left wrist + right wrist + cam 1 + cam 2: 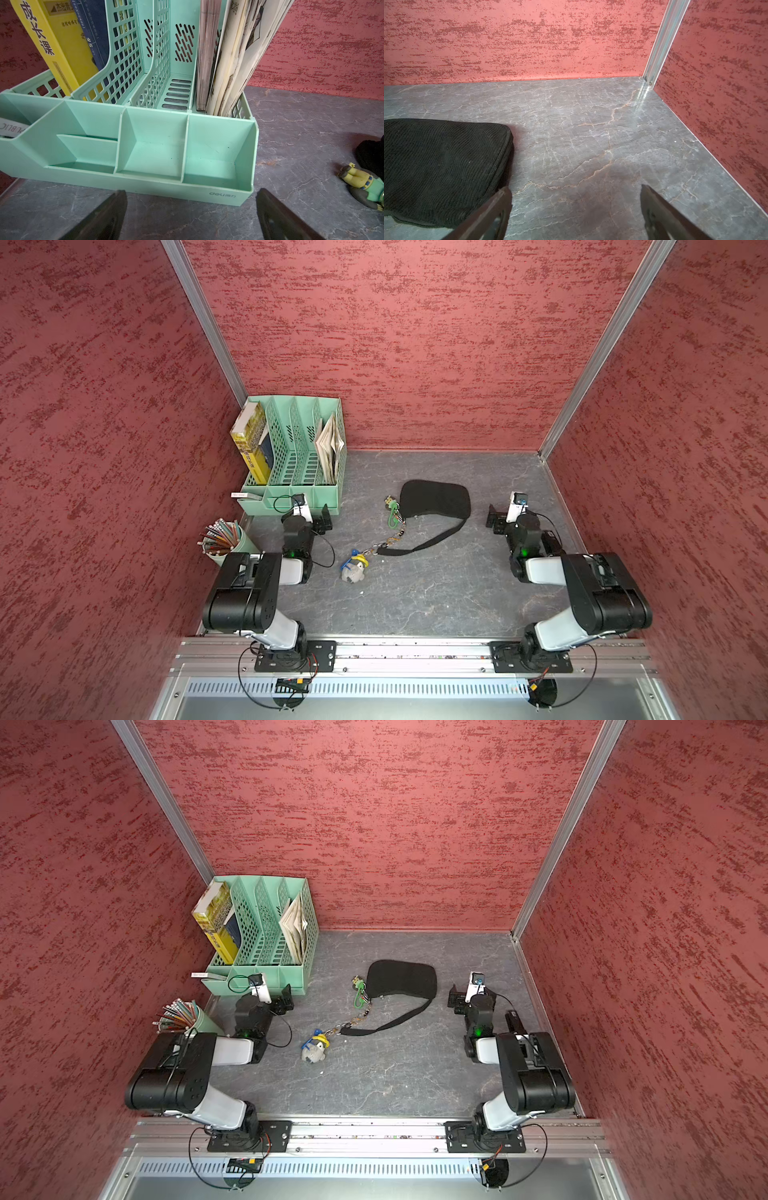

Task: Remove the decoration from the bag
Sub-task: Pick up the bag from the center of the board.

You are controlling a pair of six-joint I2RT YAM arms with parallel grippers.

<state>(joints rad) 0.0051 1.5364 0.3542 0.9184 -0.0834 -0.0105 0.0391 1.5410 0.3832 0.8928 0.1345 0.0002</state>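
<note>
- Left claw point(323, 521) has its jaws spread apart with nothing between them, just in front of the green organiser point(338, 472). The left wrist view shows the same gap point(191, 193).
- Right claw point(495, 519) is likewise spread wide and holds nothing, beside the bag's right end without touching it, as the right wrist view confirms point(576, 189).
- Lying flat on the rear middle of the tabletop point(415, 601) is the bag point(436, 499), between the two claws and nearer the right one.
- Its long axis runs side to side, roughly parallel to the back wall. A zip line shows along one edge in the right wrist view point(442, 166).
- From the bag's right end the strap point(432, 541) trails forward and leftward.
- At the bag's left end a small figure point(389, 502) and a green cord point(392, 519) lie touching it.
- A chain point(388, 541) leads from the strap's end to a grey plush charm point(353, 569), which lies nearest the left arm.
- Bare tabletop lies behind the bag, to its right, and along the front edge.
- In the rear left corner, the organiser holds books point(249, 439) and magazines point(330, 443). A pencil cup point(245, 545) stands against the left wall.
</note>
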